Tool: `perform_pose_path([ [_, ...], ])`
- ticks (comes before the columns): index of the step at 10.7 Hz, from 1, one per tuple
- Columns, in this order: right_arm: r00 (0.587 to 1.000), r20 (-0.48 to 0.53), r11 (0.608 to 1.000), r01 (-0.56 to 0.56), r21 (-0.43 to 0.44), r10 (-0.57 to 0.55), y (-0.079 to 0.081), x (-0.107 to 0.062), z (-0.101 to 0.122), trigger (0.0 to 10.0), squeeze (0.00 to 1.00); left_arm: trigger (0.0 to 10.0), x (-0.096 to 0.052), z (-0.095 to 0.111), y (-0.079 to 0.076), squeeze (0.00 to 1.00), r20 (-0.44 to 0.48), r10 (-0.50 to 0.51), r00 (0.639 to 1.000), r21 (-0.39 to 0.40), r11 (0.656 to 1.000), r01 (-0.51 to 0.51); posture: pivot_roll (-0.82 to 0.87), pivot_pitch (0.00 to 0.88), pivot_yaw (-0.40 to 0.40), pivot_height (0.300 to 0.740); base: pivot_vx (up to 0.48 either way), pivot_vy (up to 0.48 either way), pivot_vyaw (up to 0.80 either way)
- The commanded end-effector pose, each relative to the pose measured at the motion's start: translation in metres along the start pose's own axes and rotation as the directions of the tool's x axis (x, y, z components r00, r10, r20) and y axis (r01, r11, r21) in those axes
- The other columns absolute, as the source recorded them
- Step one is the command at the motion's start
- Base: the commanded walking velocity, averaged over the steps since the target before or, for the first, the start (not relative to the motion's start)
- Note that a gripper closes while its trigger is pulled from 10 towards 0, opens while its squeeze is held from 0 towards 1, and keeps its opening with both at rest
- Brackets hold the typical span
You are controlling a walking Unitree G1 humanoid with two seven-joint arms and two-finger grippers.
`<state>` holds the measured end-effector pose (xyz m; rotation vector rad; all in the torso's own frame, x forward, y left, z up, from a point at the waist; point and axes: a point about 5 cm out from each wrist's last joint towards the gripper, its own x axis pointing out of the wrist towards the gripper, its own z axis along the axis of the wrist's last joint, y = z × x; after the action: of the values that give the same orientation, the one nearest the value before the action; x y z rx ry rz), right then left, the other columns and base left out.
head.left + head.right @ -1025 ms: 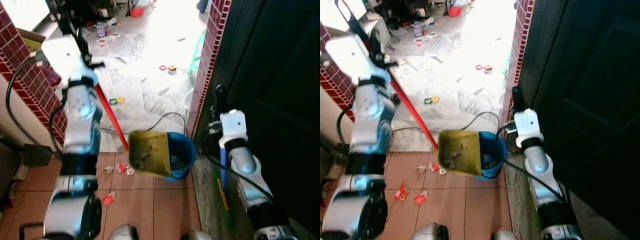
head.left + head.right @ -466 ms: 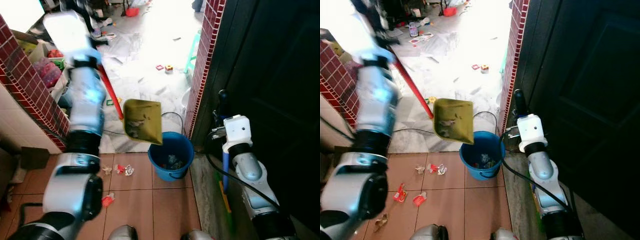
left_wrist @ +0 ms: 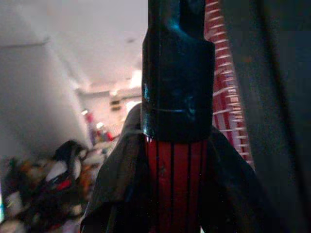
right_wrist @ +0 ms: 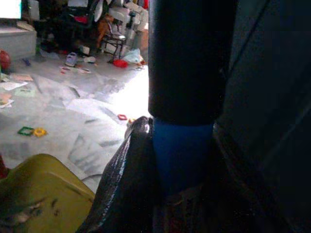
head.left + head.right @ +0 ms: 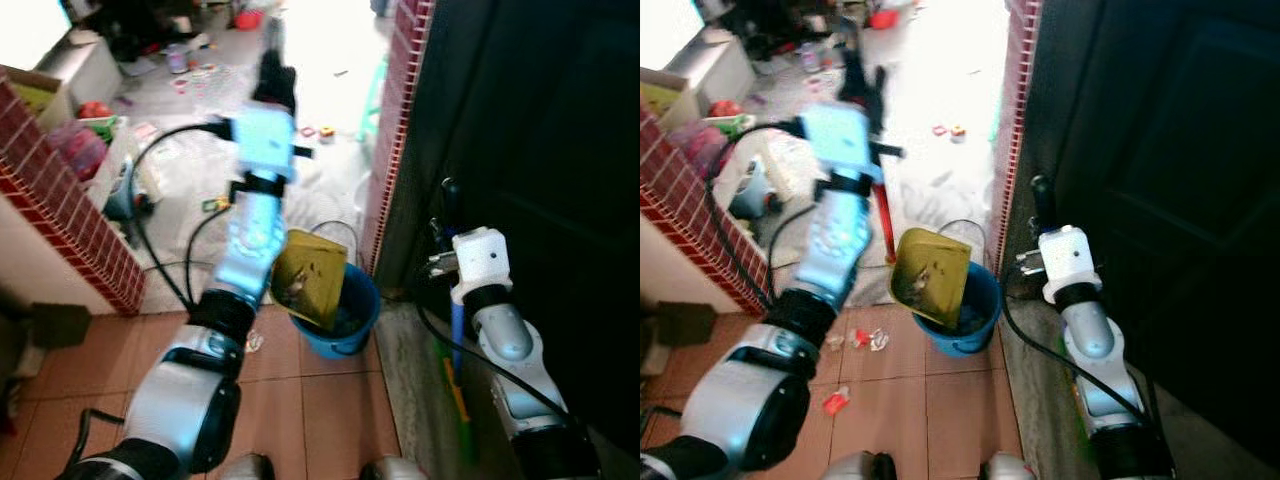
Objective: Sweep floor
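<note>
Dustpan (image 5: 931, 277): olive-yellow, red handle (image 5: 883, 225). Bucket (image 5: 970, 318): blue. Floor (image 5: 940, 400): terracotta tiles. Wall (image 5: 702, 220): red brick-pattern tiling. Broom handle (image 4: 181, 155): blue, black cap.

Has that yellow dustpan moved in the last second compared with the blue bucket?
Yes. The yellow dustpan rose clear above the blue bucket half a second ago, and has now dropped back to its rim, tilted over the opening.

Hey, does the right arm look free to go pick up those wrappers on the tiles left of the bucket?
Probably not: the right pincer is shut on the blue handle, and the bucket sits between it and the wrappers.
</note>
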<state>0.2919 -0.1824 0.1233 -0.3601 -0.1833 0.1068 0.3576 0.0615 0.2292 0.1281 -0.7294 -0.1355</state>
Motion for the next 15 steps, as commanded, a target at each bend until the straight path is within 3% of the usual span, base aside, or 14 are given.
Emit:
perform_pose_path([
  [1,0.999,0.046,1.0,0.017,-0.011,-0.017,-0.004,0.003,0.011,10.0,0.0,10.0,-0.001,0.002,-0.006,0.0,0.042,-0.092,0.995,0.064,0.994,0.089,-0.27,0.076,0.078,0.74,0.0,0.0,0.0],
  [2,0.999,0.047,1.0,0.016,-0.01,-0.015,-0.004,0.003,0.012,10.0,0.0,10.0,-0.002,0.006,-0.015,0.0,0.078,-0.168,0.983,0.081,0.983,0.162,-0.27,0.075,0.077,0.74,0.0,0.0,0.0],
  [4,0.999,0.048,1.0,0.012,-0.009,-0.012,-0.003,0.005,0.012,10.0,0.0,10.0,-0.011,0.016,-0.043,0.0,0.162,-0.432,0.887,0.102,0.902,0.42,-0.25,0.069,0.072,0.74,0.0,0.0,0.0],
  [5,0.999,0.051,1.0,0.012,-0.01,-0.012,-0.003,0.008,0.012,10.0,0.0,10.0,-0.02,0.015,-0.056,0.0,0.16,-0.527,0.835,0.094,0.85,0.519,-0.24,0.064,0.073,0.74,0.0,0.0,0.0],
  [7,0.998,0.055,1.0,0.013,-0.01,-0.013,-0.003,0.009,0.013,10.0,0.0,10.0,-0.041,0.017,-0.075,0.0,0.166,-0.717,0.677,0.085,0.695,0.714,-0.24,0.06,0.067,0.74,0.0,0.0,0.0],
  [9,0.998,0.055,1.0,0.009,-0.014,-0.008,-0.004,0.01,0.012,10.0,0.0,10.0,-0.052,0.024,-0.086,0.0,0.207,-0.809,0.551,0.14,0.581,0.801,-0.23,0.056,0.064,0.74,0.0,0.0,0.0],
  [11,0.998,0.059,1.0,0.011,-0.015,-0.01,-0.004,0.013,0.013,10.0,0.0,10.0,-0.062,0.031,-0.092,0.0,0.227,-0.858,0.46,0.174,0.501,0.848,-0.23,0.051,0.066,0.74,0.0,0.0,0.0],
  [12,0.998,0.059,1.0,0.009,-0.014,-0.008,-0.003,0.013,0.012,10.0,0.0,10.0,-0.067,0.032,-0.093,0.0,0.229,-0.865,0.447,0.143,0.484,0.863,-0.23,0.049,0.064,0.74,0.0,0.0,0.0],
  [13,0.998,0.058,1.0,0.007,-0.015,-0.006,-0.003,0.012,0.012,10.0,0.0,10.0,-0.067,0.031,-0.092,0.0,0.223,-0.852,0.473,0.112,0.505,0.856,-0.23,0.048,0.064,0.74,0.0,0.0,0.0],
  [14,0.998,0.058,1.0,0.006,-0.015,-0.005,-0.003,0.013,0.012,10.0,0.0,10.0,-0.062,0.029,-0.088,0.0,0.208,-0.824,0.526,0.084,0.551,0.83,-0.23,0.047,0.063,0.74,0.0,0.0,0.0],
  [15,0.998,0.061,1.0,0.007,-0.015,-0.007,-0.004,0.014,0.013,10.0,0.0,10.0,-0.042,0.029,-0.073,0.0,0.189,-0.731,0.656,0.037,0.673,0.739,-0.23,0.044,0.062,0.74,0.0,0.0,0.0],
])
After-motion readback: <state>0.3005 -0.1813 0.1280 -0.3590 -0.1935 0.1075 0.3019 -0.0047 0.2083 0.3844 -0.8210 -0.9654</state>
